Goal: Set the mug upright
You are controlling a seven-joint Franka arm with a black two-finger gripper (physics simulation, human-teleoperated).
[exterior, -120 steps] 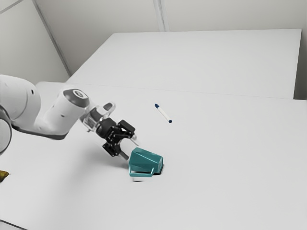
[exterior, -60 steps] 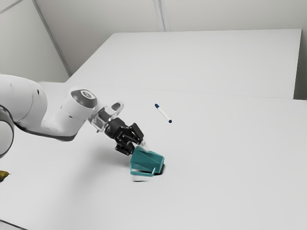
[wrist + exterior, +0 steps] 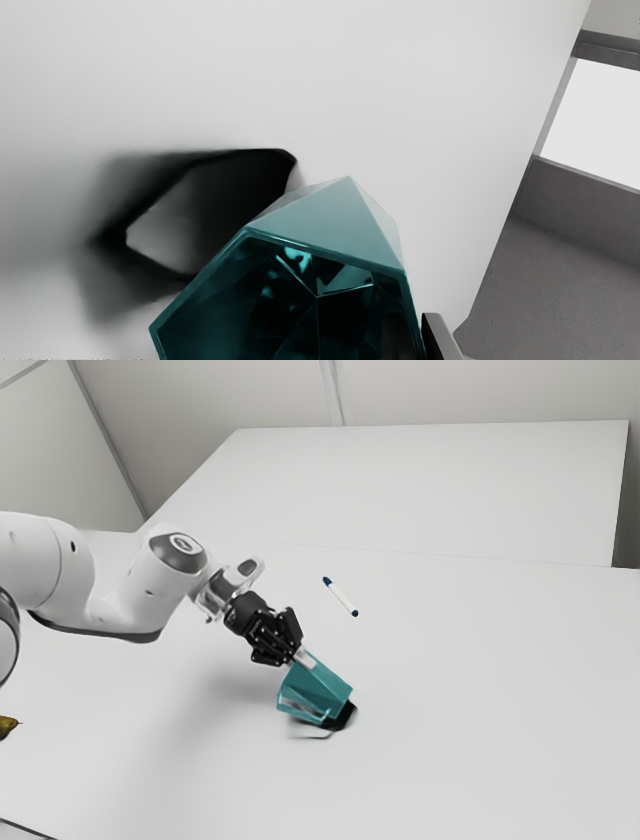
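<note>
Teal and tilted over the table [image 3: 480,750], the mug [image 3: 318,688] hung from the gripper [image 3: 304,657], which was pinching its rim, its long axis slanting from mouth (nearest the gripper) down toward the exterior view's right.

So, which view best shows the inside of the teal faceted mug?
The wrist view: it looks into the open teal faceted mug, where the inner facets show. The exterior view shows it tilted, from the side, with its outside and handle, and the black pincer gripping it.
</note>
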